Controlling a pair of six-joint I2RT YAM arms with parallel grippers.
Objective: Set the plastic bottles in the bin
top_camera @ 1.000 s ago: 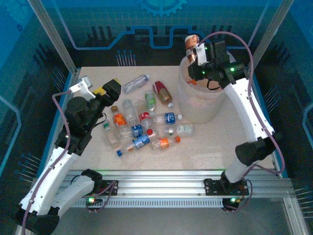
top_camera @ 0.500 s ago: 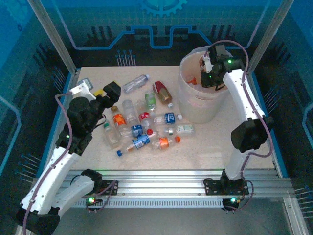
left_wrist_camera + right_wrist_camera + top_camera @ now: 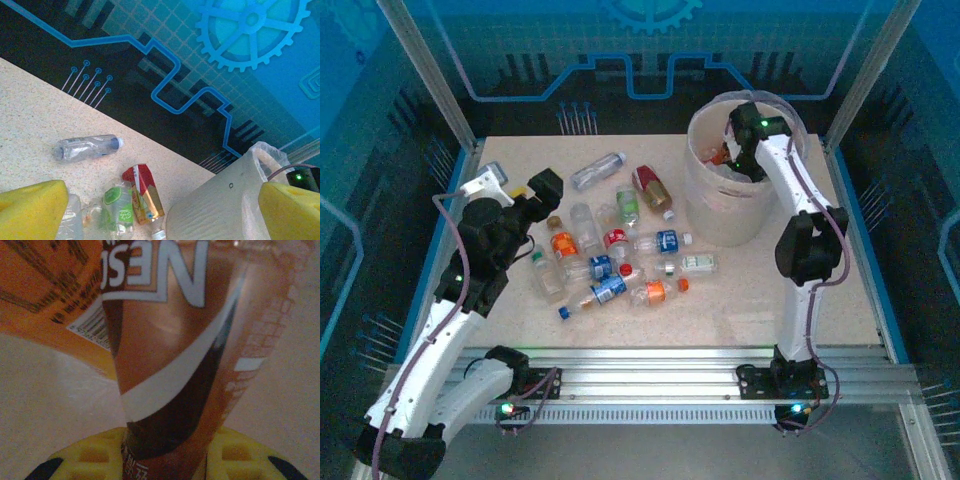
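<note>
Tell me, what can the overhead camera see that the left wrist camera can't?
Overhead adds: both arms, the right tool inside the mouth of the bin, and the blue- and orange-labelled bottles nearest the arms. Left wrist adds: a close look at the open left tool, its yellow pads spread wide. Both share: the bin, the clear bottle near the back edge, and the red-labelled bottle beside a green-labelled one.

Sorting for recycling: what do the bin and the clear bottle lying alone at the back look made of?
The bin: likely translucent whitish plastic, matte; its wall looks milky and smooth. The clear bottle: apparently thin glossy plastic; see-through, crumpled, glinting.
</note>
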